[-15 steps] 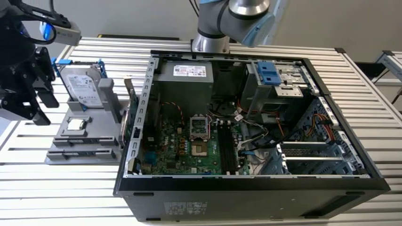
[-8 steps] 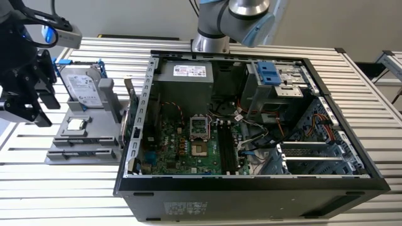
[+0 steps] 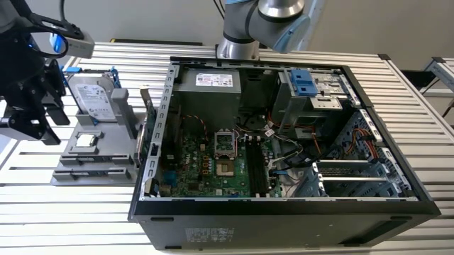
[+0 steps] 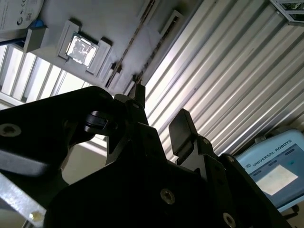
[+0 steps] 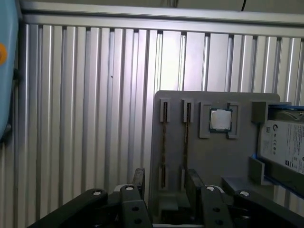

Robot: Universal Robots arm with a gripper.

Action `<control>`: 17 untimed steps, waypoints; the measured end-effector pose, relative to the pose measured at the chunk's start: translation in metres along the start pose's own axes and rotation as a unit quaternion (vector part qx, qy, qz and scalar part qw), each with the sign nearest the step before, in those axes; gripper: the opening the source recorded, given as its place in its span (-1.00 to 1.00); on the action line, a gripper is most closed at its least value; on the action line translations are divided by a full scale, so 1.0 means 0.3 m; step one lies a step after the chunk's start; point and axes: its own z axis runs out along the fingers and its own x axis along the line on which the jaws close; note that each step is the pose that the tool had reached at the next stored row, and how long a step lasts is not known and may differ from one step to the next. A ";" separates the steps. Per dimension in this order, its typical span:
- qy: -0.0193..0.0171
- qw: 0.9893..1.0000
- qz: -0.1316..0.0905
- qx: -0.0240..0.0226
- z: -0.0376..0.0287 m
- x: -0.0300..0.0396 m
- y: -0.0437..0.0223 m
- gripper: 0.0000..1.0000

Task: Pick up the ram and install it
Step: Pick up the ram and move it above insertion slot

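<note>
- My black gripper (image 5: 165,187) hangs released, fingers (image 5: 194,183) spread.
- The long, thin dark ram stick (image 5: 164,137) stands edge-up in the flat grey tray (image 5: 213,156) at the exterior view's left, beneath my fingers.

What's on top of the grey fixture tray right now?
On the tray: hard drive, processor chip, and what looks like ram edge-on in narrow slots. The open gripper hides the slot ends beneath it.

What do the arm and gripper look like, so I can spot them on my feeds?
The arm is silver-grey tubing with pale blue joint caps. The gripper is matte black: angular linkage plates dotted with round screw heads, ending in two flat black jaws.
</note>
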 end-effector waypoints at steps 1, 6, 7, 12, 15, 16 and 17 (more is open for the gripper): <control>0.000 1.000 0.000 0.000 0.002 0.000 0.000 1.00; 0.000 1.000 0.000 0.000 0.011 -0.003 0.000 1.00; 0.000 1.000 0.000 0.000 0.013 -0.003 0.000 1.00; 0.000 1.000 0.000 0.000 0.024 -0.005 0.000 1.00; 0.000 1.000 0.000 0.000 0.031 -0.006 0.000 1.00; 0.000 1.000 0.000 0.000 0.033 -0.007 0.000 1.00; 0.000 1.000 0.000 0.000 0.035 -0.007 0.000 1.00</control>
